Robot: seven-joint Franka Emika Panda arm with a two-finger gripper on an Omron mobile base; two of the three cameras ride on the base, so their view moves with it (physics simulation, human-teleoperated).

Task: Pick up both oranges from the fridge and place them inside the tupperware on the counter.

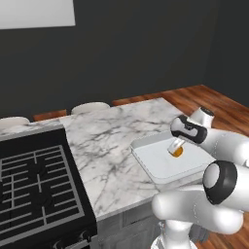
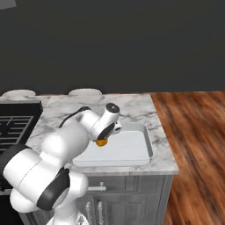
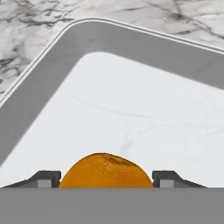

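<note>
Dark grey wall [image 1: 126, 48] behind. Pale panel [image 1: 36, 12] at upper left of wall. Reddish-brown wood plank floor [image 2: 197, 145] to right. Black grated stove [image 1: 34, 189] at left. Two pale rounded stool seats [image 1: 90, 107] past far edge.

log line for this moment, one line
gripper: shut on orange | position: over tupperware on counter | orange: held, not yet released

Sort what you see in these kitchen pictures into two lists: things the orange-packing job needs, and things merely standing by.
Job: orange, held in the gripper; tupperware; counter.
Standing by: stovetop; wooden floor; two pale stools behind the counter.
</note>
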